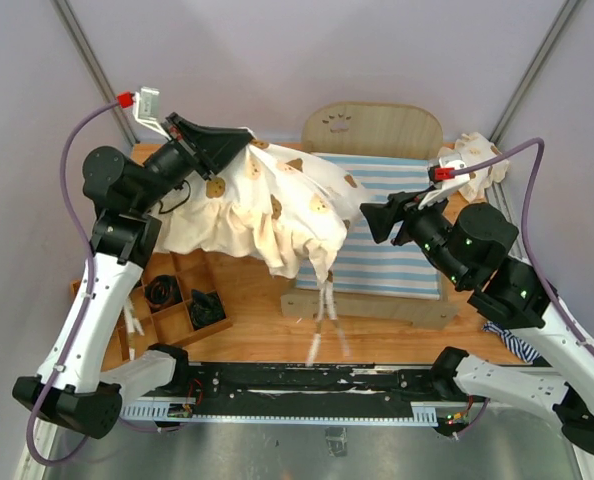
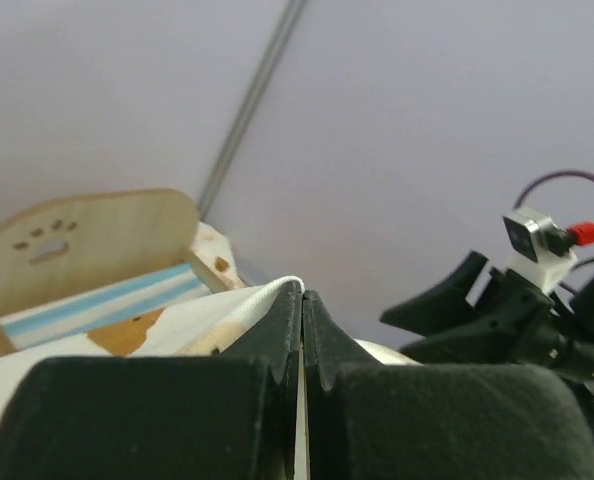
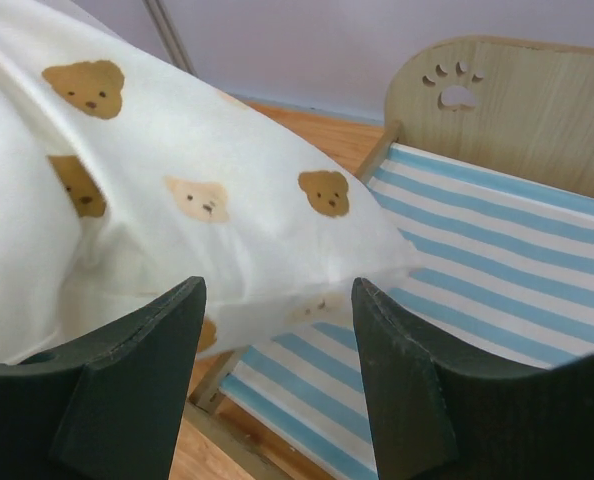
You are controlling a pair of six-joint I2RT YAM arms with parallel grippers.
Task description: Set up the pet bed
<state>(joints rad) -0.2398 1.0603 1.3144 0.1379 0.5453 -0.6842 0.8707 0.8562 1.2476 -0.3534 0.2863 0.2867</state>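
The pet bed [image 1: 377, 272] is standing on the wooden table [image 1: 257, 315]. Its thin plywood frame is probably handling as light and stiff, best taken by the arched headboard [image 1: 372, 128] or a side rail, while the striped mattress [image 3: 497, 250] is looking soft and yielding. The cream bear-print cover [image 1: 267, 205], limp and ruffled, is hanging in the air from the left gripper [image 2: 302, 300], which is pinching its edge with jaws fully closed. The right gripper [image 3: 277, 292] is hovering partly open and empty, just beside the cover's near fold.
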